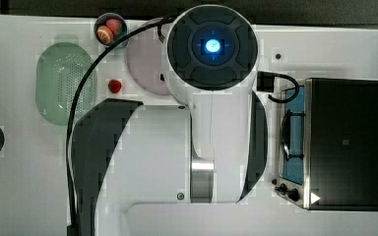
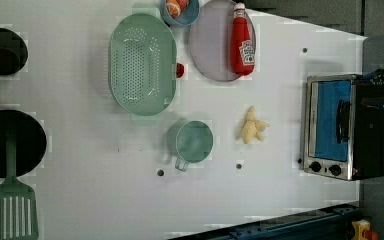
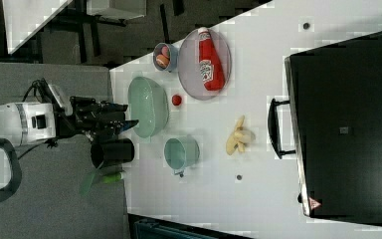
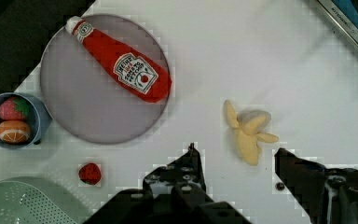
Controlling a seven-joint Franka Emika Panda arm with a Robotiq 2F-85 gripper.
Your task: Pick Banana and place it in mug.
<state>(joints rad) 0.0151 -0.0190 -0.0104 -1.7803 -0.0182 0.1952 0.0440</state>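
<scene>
Zero contact so far: approach step, nothing picked. Large toaster oven (image 2: 337,125) at the left view's right edge, white table (image 2: 105,200) under everything, colander (image 2: 142,65) and plate (image 2: 212,45) with ketchup bottle (image 2: 242,40) further up in the left view. Mug (image 2: 194,142) upright and empty, just beside the banana (image 2: 252,127) on the left view's left, not touching. Banana lying flat on bare table between mug and oven. Gripper (image 4: 237,163) high above, jaws apart, holding nothing; in the wrist view banana sits close to the gap between the fingers (image 4: 186,172), slightly off-centre. Next, probably: centre over the lobes, descend straight, close across the bunch.
</scene>
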